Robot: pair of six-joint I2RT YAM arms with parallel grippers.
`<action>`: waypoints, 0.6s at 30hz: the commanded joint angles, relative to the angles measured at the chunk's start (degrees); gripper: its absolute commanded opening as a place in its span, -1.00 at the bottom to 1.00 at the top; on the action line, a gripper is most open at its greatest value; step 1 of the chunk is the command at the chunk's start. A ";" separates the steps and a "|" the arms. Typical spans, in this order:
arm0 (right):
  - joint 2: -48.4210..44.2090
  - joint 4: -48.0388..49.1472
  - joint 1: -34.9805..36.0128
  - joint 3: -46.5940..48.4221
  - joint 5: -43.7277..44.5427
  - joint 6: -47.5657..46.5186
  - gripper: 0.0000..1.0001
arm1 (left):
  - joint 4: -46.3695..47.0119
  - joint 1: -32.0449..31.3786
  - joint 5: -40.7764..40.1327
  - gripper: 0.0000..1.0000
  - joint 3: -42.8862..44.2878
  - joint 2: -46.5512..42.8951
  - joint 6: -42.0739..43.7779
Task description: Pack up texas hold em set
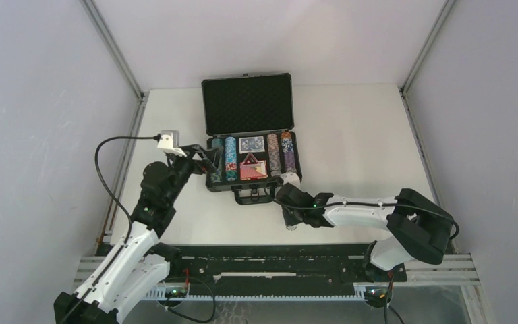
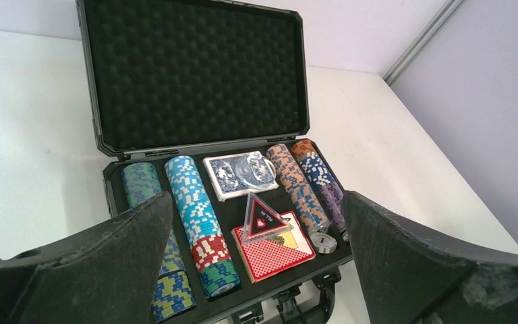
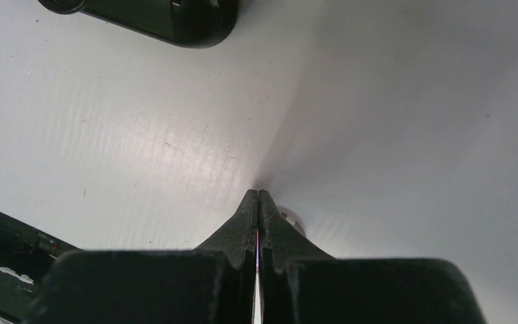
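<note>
The texas hold em set is a black briefcase standing open mid-table, its foam-lined lid upright. Rows of coloured chips fill the tray beside a blue deck and a red deck. A triangular button leans on the red deck, and a grey round chip lies beside it. My left gripper hangs wide open at the case's front left, holding nothing. My right gripper is shut, tips on the table just right of the handle. A small pale round piece peeks out beside one fingertip.
The white table is walled by grey panels with metal posts at the back corners. A black rail runs along the near edge. The case's handle sticks out toward the arms. A black cable loops off the left arm.
</note>
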 commanded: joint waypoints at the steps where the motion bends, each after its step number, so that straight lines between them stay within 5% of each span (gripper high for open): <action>1: -1.97 -2.16 0.00 -1.27 1.80 1.45 -1.00 | 2.02 -0.64 1.07 1.00 -0.56 -0.31 -0.90; 18: -7.59 -5.14 1.76 -6.23 3.21 5.33 -1.00 | 2.36 -1.56 0.74 1.00 -0.28 0.97 -0.63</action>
